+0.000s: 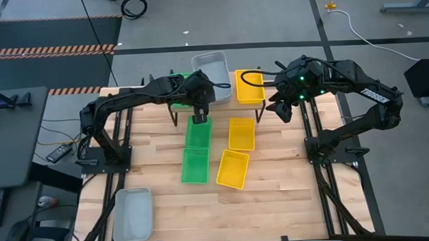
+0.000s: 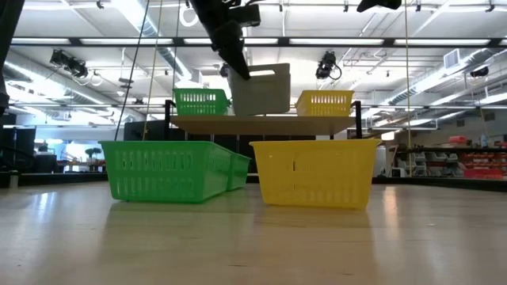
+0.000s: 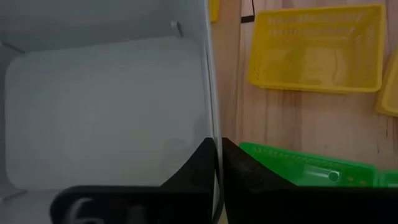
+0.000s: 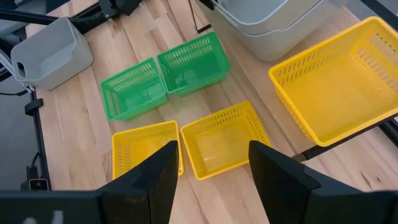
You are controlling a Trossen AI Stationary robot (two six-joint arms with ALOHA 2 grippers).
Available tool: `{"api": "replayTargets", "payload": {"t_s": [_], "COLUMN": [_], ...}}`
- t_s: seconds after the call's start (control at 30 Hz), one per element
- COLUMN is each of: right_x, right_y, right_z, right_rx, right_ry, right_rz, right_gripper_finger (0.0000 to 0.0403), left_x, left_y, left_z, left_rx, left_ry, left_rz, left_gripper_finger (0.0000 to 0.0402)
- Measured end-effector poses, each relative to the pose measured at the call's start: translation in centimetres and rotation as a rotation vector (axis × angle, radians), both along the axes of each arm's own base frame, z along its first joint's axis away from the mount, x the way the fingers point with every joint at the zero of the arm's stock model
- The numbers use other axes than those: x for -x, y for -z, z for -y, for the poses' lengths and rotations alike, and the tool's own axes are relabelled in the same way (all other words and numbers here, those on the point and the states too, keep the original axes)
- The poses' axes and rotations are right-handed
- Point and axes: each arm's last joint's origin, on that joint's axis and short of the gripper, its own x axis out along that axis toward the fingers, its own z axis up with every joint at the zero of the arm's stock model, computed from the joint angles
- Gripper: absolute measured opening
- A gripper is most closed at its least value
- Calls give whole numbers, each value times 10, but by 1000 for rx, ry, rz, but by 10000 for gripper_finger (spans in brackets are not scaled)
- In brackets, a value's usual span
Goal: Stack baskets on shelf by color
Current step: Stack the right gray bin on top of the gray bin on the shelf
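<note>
On the shelf [image 2: 261, 124] at the far middle stand a green basket [image 2: 200, 101], a grey basket [image 1: 211, 76] and a yellow basket [image 1: 250, 87]. The right wrist view shows the grey basket [image 4: 267, 25] nested in a second grey one. My left gripper [image 1: 201, 108] is shut on the grey basket's near wall. My right gripper [image 1: 282, 109] hangs open above the table, right of the shelf, with nothing between its fingers [image 4: 213, 168]. Two green baskets [image 1: 198, 133] [image 1: 195, 165], two yellow baskets [image 1: 241, 133] [image 1: 233, 168] and one grey basket [image 1: 132, 213] rest on the table. My left gripper pinches the rim of the grey basket's near wall [image 3: 211, 118], one finger [image 3: 198, 163] inside the basket and the other finger [image 3: 241, 167] outside. The fingers slant down from the table's left and lie along the wall. The basket's bottom [image 2: 261, 113] looks set on the shelf.
The shelf's black legs [image 1: 175, 116] stand just beyond the far green basket on the table. Bare wood lies along the table's near edge [image 1: 275, 211] and on its right side. The arms' black frames run along both table sides.
</note>
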Motion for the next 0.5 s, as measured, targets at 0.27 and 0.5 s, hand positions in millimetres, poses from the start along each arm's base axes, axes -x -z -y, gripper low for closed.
{"api": "replayTargets", "payload": {"t_s": [0.27, 0.5], "right_x": [0, 0], "right_y": [0, 0], "right_z": [0, 0], "right_rx": [10, 6], "right_ry": [9, 15], "right_rz": [-2, -1], "right_gripper_finger": [201, 201], "left_x": [0, -1], "left_y": [0, 0], "left_z": [1, 2], "left_rx": [-9, -6], "left_ry": [87, 118], "left_rz": [-14, -15], "left_gripper_finger": [20, 17]}}
